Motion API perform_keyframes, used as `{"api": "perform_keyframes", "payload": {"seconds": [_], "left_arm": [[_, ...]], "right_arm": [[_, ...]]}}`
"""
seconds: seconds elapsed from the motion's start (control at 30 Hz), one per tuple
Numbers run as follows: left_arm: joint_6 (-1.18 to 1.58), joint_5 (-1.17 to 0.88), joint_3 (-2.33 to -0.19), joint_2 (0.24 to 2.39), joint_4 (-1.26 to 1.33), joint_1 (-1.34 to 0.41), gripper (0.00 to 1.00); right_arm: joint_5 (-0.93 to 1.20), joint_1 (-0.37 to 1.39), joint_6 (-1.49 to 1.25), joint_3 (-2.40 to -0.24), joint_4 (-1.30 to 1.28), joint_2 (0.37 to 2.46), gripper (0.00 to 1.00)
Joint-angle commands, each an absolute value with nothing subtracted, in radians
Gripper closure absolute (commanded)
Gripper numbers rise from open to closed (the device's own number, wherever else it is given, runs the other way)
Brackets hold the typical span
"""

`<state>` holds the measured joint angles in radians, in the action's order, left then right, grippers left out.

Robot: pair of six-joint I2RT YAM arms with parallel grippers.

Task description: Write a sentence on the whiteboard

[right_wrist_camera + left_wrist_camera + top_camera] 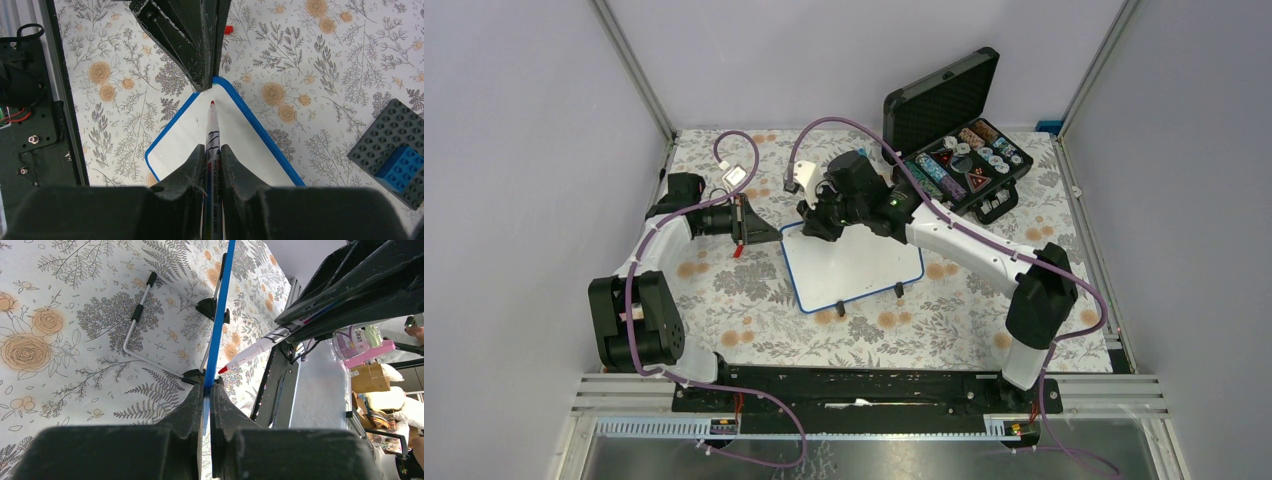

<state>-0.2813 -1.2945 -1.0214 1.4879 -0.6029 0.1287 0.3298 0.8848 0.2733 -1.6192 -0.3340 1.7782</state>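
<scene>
The whiteboard (864,268), white with a thin blue frame, stands on small black feet on the flowered tablecloth. Its face (225,140) is blank white, and the sentence is not in view. My left gripper (769,232) is shut on the board's far left corner, its jaws pinching the blue frame (207,390). My right gripper (212,150) is shut on a white marker (212,127) above that same corner. The marker's red tip (223,370) sits just off the board's face; I cannot tell whether it touches. In the right wrist view the left gripper's fingers (195,45) are just beyond the tip.
An open black case (964,160) of poker chips stands at the back right. A grey studded baseplate (395,145) with a blue brick lies behind the board. A small red cap (228,29) lies on the cloth beyond the left gripper. The board's wire stand (137,315) is underneath.
</scene>
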Motion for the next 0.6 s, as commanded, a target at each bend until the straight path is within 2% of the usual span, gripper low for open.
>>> {"api": "perform_keyframes", "payload": {"seconds": [0.0, 0.57], "left_arm": [[-0.299, -1.312, -1.049, 1.465, -0.586, 0.123, 1.00], [-0.301, -1.306, -1.049, 1.463, -0.586, 0.121, 1.00]], "right_arm": [[0.310, 0.896, 0.292, -1.633, -0.332, 1.780, 1.00], [0.322, 0.896, 0.300, -1.545, -0.331, 1.755, 1.00]]}}
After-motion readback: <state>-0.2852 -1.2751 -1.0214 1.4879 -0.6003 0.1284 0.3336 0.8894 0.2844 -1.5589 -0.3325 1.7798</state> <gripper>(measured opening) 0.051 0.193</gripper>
